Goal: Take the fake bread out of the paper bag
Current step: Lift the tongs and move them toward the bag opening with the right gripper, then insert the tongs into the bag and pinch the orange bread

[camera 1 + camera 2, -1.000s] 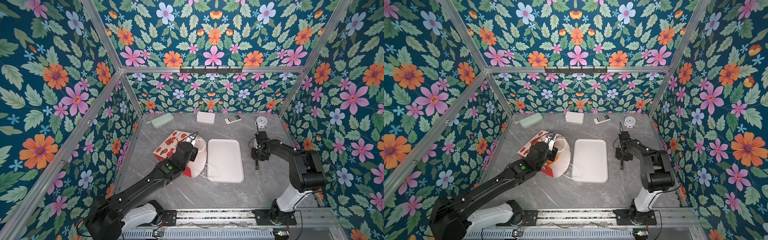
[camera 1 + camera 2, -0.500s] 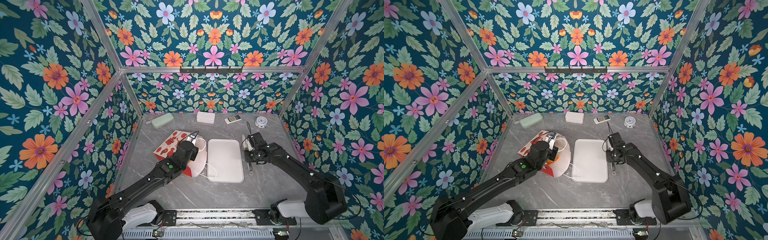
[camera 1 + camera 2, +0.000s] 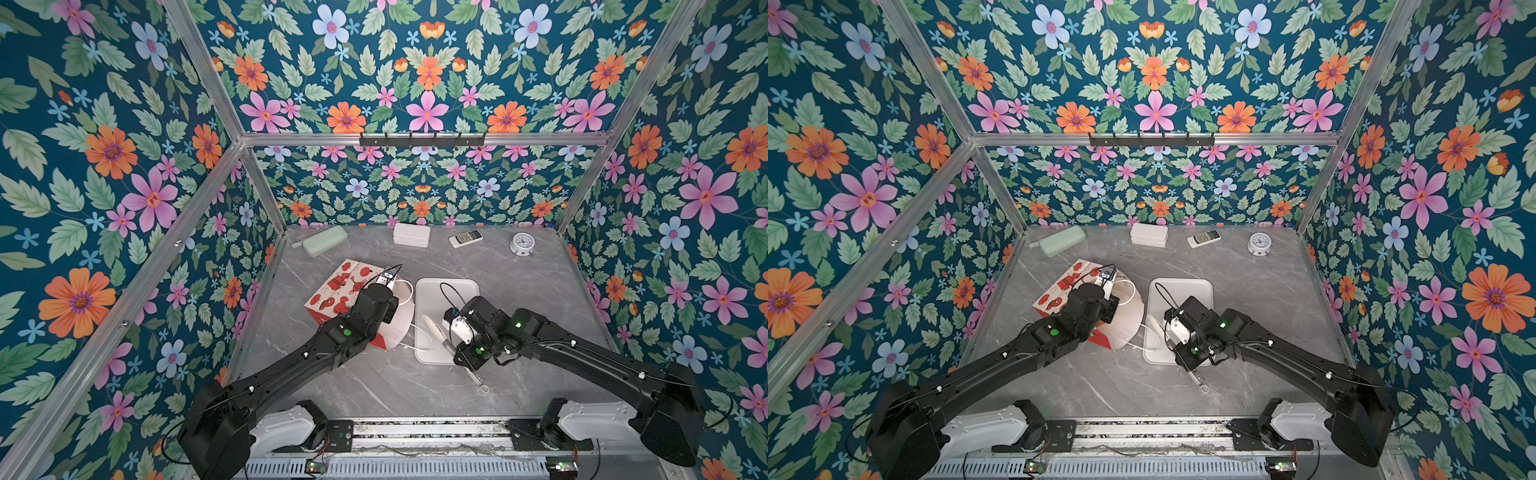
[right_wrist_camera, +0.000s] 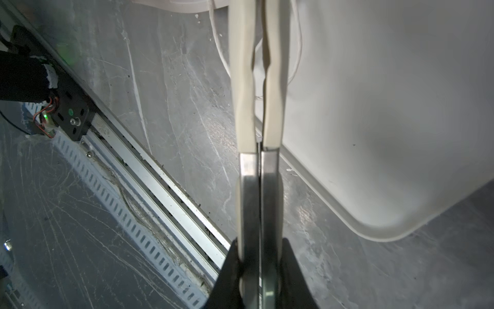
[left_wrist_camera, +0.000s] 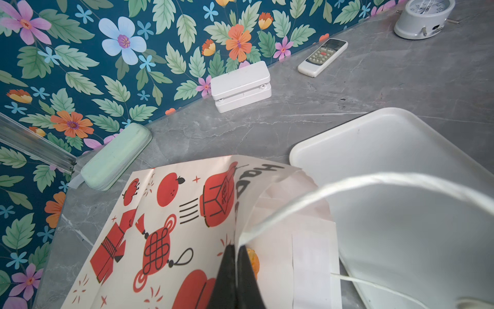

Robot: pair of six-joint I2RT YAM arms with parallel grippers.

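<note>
The left gripper (image 5: 236, 251) was pinched fully closed on the upper lip of the paper bag (image 5: 165, 214), which lay on its side, and held that lip up so the mouth gaped. Just inside the lip, right beside the fingers, a sliver of glossy orange fake bread (image 5: 253, 263) showed. Which piece it was could not be told, and anything deeper in the bag was hidden. A white cord handle (image 5: 347, 182) looped across in front of the opening. Beyond it, close to the mouth, lay a bare white tray (image 5: 334, 133).

The right gripper (image 4: 260, 242) was clamped on the metal shanks of a pair of tongs (image 4: 247, 187), squeezing them nearly together. Their cream tips reached ahead of it across the tray's near corner toward the bag, not yet inside.

The bread looked hard, light and slick, so it would likely squirt from a hold on a tapered end. Taking it across its thickest part seemed safest. The bag was thin paper, apt to crumple or slide, and the cord could snag the tongs.
</note>
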